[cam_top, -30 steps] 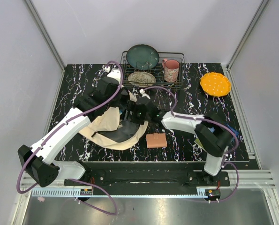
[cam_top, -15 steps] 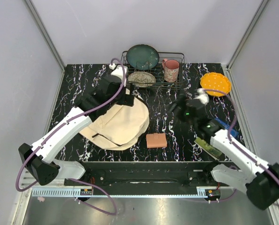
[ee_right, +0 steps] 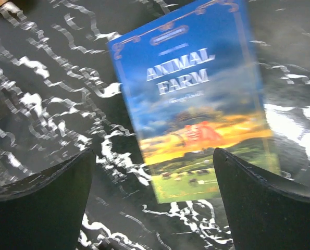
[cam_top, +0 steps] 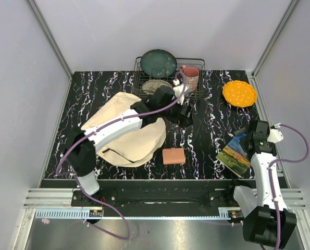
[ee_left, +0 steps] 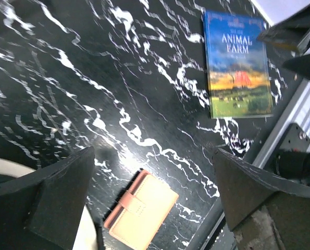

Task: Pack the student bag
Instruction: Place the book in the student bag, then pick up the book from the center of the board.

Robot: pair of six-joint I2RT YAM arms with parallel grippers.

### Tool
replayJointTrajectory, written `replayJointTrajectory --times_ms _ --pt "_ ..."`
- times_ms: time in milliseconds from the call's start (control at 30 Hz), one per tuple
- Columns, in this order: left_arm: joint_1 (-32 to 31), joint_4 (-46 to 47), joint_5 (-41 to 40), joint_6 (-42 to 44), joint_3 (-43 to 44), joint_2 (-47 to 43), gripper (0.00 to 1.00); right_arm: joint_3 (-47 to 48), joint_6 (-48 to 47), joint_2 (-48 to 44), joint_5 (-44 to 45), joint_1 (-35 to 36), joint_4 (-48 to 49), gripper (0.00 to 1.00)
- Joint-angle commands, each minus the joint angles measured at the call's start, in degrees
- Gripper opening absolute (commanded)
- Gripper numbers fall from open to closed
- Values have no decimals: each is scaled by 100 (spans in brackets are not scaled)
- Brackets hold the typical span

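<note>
The student bag [cam_top: 124, 136], a big cream canvas backpack, lies flat left of the table's centre, and a sliver of it shows in the left wrist view [ee_left: 2, 173]. My left arm reaches over it. The left gripper [cam_top: 185, 116] hangs open and empty past the bag's right edge, above bare table, with a tan wallet [cam_top: 173, 155] [ee_left: 142, 209] below it. A paperback titled Animal Farm [cam_top: 235, 154] [ee_left: 238, 63] [ee_right: 196, 99] lies at the right. Just above its far end, my right gripper [cam_top: 244, 135] [ee_right: 155, 203] is open and empty.
A wire dish rack [cam_top: 195, 94] at the back holds a green plate [cam_top: 158, 63], a patterned plate [cam_top: 156, 85] and a pink mug [cam_top: 190, 77]. An orange plate [cam_top: 239, 94] sits at the back right. The table's metal front rail [ee_left: 295, 112] runs close to the book.
The right gripper left the bag's open mouth and swung right over the book. The bag dropped shut and flat. The left gripper opened and crossed from the bag's far rim to its right side.
</note>
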Motion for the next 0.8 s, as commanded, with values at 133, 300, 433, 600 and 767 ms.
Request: replayJointTrajectory --times_ms 133,300,433,600,767 --pt "-92 477 1119 -14 466 396 99 208 84 222 910 -681 -703 100" --pt "-84 512 1110 -32 264 369 99 252 57 749 796 -1261 -616 100" --pt "-84 591 1154 -119 185 395 99 60 84 891 482 -1692 -222 100" --pt "-84 556 1207 -111 211 440 99 -178 -83 1478 93 -1947 377 100" --pt "-92 556 1198 -84 290 510 99 -599 -58 1664 -382 -1956 1282 100"
